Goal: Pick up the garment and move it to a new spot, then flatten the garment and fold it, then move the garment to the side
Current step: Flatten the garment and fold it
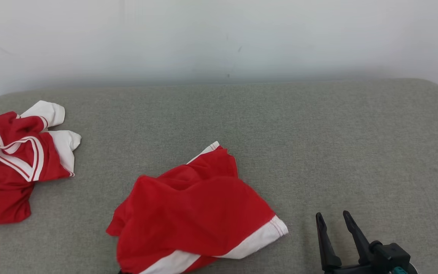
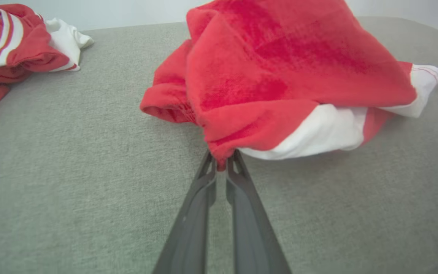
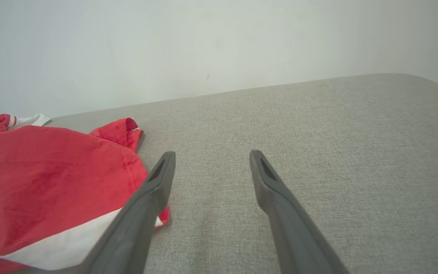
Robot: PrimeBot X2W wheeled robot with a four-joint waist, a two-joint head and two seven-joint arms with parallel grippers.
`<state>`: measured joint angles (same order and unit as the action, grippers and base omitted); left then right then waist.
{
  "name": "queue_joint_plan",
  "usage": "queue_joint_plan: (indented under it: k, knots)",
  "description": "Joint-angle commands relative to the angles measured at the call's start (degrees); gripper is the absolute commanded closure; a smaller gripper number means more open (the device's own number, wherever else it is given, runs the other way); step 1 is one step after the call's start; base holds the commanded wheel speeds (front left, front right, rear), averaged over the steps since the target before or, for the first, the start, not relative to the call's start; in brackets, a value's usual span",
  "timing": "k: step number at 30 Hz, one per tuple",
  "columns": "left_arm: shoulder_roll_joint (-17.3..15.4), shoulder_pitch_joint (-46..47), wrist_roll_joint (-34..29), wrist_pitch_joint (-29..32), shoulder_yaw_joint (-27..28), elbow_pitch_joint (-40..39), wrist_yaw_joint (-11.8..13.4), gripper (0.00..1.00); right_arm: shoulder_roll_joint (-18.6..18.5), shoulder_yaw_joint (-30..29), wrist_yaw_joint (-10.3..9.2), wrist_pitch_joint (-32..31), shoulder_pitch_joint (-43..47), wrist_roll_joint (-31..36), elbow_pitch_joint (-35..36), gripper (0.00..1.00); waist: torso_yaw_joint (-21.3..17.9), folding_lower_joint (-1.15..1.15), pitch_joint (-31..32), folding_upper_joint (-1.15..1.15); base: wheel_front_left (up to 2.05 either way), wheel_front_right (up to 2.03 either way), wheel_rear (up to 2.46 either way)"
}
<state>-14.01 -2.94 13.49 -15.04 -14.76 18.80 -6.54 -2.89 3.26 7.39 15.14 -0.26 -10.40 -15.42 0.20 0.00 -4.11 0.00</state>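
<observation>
Let go of the crumpled red garment (image 1: 196,213), lying front and centre on the grey cushion, clear of the other shirt (image 1: 13,163) at far left. Open the left gripper (image 2: 221,160), pinched shut on a red fold; save the right gripper (image 1: 333,215), wide open and empty, for flattening.

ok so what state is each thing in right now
red garment: crumpled, not folded, one edge pinched
left pincer: shut on the red garment's edge
right pincer: open, holding nothing, beside the red garment
second garment: bunched in a heap, untouched
</observation>
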Motion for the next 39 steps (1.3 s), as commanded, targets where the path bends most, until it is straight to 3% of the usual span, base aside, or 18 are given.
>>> queue_joint_plan:
  k: [1, 6, 8, 9, 16, 28, 39]
  knots:
    - [0.12, -0.79, -0.05, -0.09, -0.01, 0.43, 0.08, 1.00, 0.05, -0.03, 0.20, 0.10, 0.35, -0.13, -0.16, 0.00, 0.34, 0.00, 0.00, 0.00, 0.00, 0.00, 0.00]
    - [1.59, -1.13, 1.21, -0.09, 0.35, 2.64, -0.02, 1.00, 0.05, 0.18, 0.20, 0.10, 0.58, -0.01, -1.12, 0.00, 0.90, 0.00, 0.82, 0.00, 0.00, 0.00, 0.00]
    - [2.20, -0.91, 1.51, -0.09, 0.89, 2.81, 0.00, 0.11, 0.05, 0.36, 0.20, 0.10, 0.44, 0.13, -1.28, 0.00, 1.27, 0.00, 1.14, 0.00, 0.00, 0.00, 0.00]
    - [2.43, -1.03, 1.49, -0.09, 1.11, 3.10, 0.00, 0.00, 0.07, 0.48, 0.20, 0.10, 0.39, 0.23, -1.31, 0.00, 1.43, 0.00, 1.23, 0.00, 0.00, 0.00, 0.00]
    - [3.68, -3.13, 1.84, -0.09, 5.29, 4.25, 0.64, 0.00, 0.05, 0.84, 0.20, 0.09, 0.23, 0.51, -1.02, 0.00, 2.52, 0.00, 1.52, 0.00, 0.00, 0.00, 0.00]
    - [8.03, -4.87, -2.50, -0.09, 15.89, -6.63, 0.05, 0.00, 0.06, 2.00, 0.20, 0.09, 0.60, 2.31, -2.63, 0.00, 3.90, 0.00, 2.29, 0.00, 0.00, 0.00, 0.00]
    - [10.52, -1.50, -5.80, -0.09, 17.15, -8.43, -0.76, 0.00, -0.71, 7.16, 0.20, 0.10, -4.80, 5.86, -14.15, 0.00, 3.75, 0.00, 2.94, 0.00, 0.00, 0.00, 0.00]
